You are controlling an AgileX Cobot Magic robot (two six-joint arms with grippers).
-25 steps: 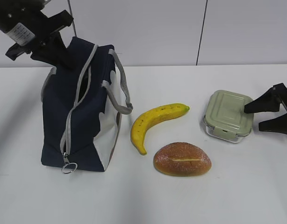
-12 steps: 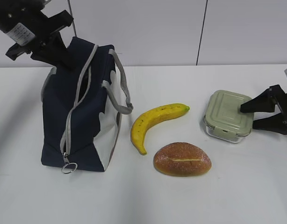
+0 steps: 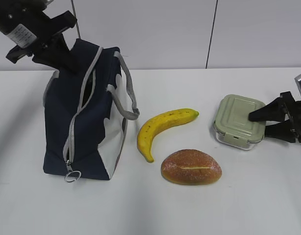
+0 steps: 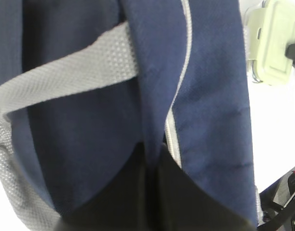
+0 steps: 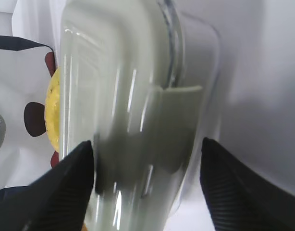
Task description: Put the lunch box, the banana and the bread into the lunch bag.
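The lunch bag (image 3: pixel 87 122) is dark navy with a white side panel, a pale grey zipper band and grey woven handles whose weave shows as a fine dotted texture in the left wrist view. The banana (image 3: pixel 163 129) is yellow, greenish at its tip, with small brown specks. The bread (image 3: pixel 191 167) is glossy golden-brown with a pale slit along its top. The lunch box (image 3: pixel 239 121) has a sage-green lid over a clear body. The table (image 3: pixel 189 210) is white. Both grippers are black.

Left gripper (image 3: pixel 67 58) raised; right gripper (image 3: pixel 261 122) low, jaws spread.
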